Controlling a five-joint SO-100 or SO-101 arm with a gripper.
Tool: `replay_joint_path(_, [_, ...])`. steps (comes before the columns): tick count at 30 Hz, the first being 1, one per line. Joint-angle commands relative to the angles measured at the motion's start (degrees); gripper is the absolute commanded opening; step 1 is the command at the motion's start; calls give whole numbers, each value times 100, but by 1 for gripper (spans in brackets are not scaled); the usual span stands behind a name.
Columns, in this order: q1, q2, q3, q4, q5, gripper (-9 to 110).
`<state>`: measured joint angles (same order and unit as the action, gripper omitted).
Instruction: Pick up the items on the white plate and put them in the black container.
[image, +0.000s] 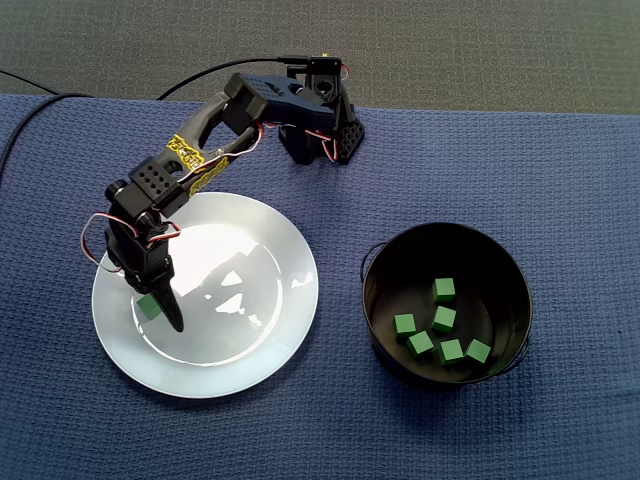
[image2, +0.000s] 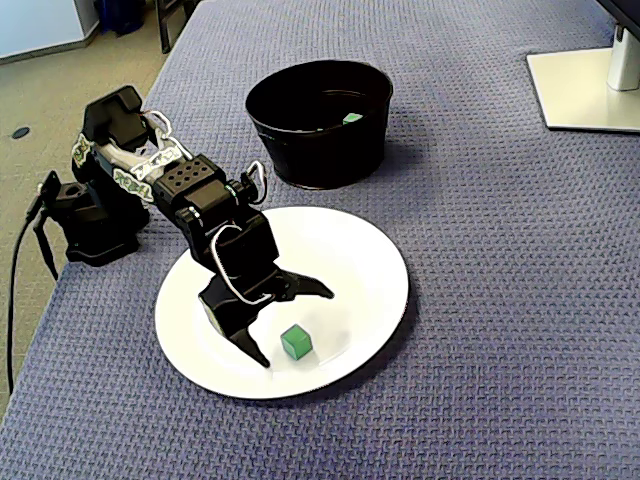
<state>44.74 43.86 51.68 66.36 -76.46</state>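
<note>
One green cube (image: 148, 307) (image2: 296, 342) lies on the left part of the white plate (image: 262, 300) (image2: 372, 262) in a fixed view. My gripper (image: 160, 316) (image2: 293, 326) is low over the plate and open, its two black fingers spread on either side of the cube without closing on it. The black container (image: 376, 300) (image2: 320, 150) stands beside the plate, apart from it. It holds several green cubes (image: 443, 320), only one of which shows over the rim (image2: 352, 118) in the other fixed view.
The arm's base (image: 320, 130) (image2: 95, 215) stands at the edge of the blue cloth, with a black cable (image: 20, 130) (image2: 18, 260) trailing off it. A white monitor foot (image2: 585, 90) sits at the far corner of the table.
</note>
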Motion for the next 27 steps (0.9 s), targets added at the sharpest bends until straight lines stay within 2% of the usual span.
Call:
replay_joint_path(1, [18, 53, -334, -88, 62, 43])
replay_joint_path(8, [9, -9, -431, -88, 88, 30])
replay_joint_path(17, [53, -62, -360, -141, 70, 17])
replay_joint_path(25, [53, -70, -325, -176, 290, 0])
replay_joint_path(27, [53, -70, -325, -176, 413, 0])
